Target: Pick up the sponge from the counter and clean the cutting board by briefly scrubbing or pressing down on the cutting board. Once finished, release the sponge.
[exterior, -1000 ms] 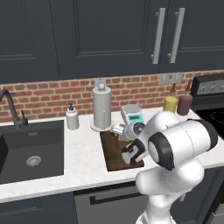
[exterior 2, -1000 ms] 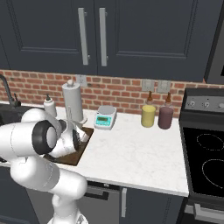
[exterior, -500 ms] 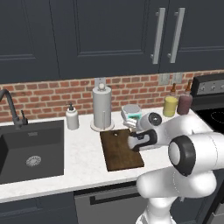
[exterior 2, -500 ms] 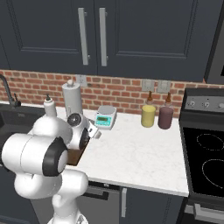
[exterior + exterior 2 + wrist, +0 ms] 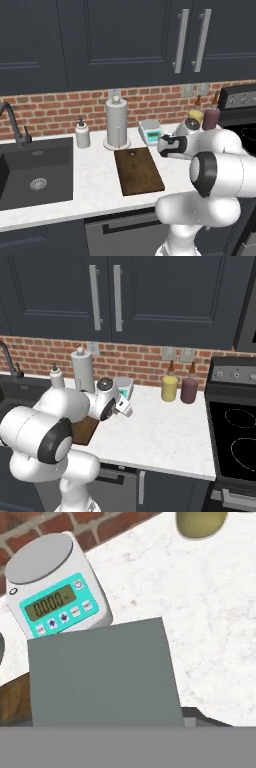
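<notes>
the sponge [image 5: 102, 674] is seen close before the hand camera, just below the kitchen scale [image 5: 52, 594]; finger state cannot be told.

Kitchen scale [image 5: 55, 592] and paper-towel holder [image 5: 116, 122] behind bare cutting board [image 5: 138, 170].

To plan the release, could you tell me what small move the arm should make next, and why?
Probably lower the sponge onto the counter right of the cutting board, to release it. The sponge sits close before the hand camera, seemingly held, over the counter beside the scale, with the board bare.
</notes>
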Tool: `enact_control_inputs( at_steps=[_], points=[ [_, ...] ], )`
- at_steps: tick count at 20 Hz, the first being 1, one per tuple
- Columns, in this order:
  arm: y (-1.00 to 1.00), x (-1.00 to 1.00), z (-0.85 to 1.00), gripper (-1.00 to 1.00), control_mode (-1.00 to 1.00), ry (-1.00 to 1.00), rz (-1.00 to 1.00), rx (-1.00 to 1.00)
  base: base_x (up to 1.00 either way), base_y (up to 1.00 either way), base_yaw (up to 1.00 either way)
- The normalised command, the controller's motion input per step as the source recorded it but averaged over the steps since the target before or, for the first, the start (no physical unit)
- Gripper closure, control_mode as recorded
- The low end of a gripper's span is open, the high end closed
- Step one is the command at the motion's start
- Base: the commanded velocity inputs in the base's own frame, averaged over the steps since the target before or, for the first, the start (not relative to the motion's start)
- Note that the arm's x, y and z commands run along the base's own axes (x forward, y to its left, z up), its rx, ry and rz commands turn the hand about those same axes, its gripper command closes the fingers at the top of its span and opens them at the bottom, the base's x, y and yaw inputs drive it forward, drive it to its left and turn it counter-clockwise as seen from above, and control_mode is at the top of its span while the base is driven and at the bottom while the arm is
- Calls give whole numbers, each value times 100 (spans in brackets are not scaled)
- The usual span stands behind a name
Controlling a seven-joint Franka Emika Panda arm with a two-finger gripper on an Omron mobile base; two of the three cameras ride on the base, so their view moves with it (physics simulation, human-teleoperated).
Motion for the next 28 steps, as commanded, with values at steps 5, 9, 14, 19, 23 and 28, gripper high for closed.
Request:
enact_control_inputs(
  at_steps=[5,9,14,19,23,28],
  points=[
    [-26,-18,-23,100,-100,20,-2,0,0,0,0],
    [-16,-8,-27,100,-100,18,0,0,0,0,0],
    [-5,0,-40,100,-100,9,0,0,0,0,0],
    [-2,0,-31,-100,-100,7,0,0,0,0,0],
    [-9,-5,-13,-100,-100,3,0,0,0,0,0],
    [-13,-13,0,-100,-100,0,0,0,0,0,0]
  ],
)
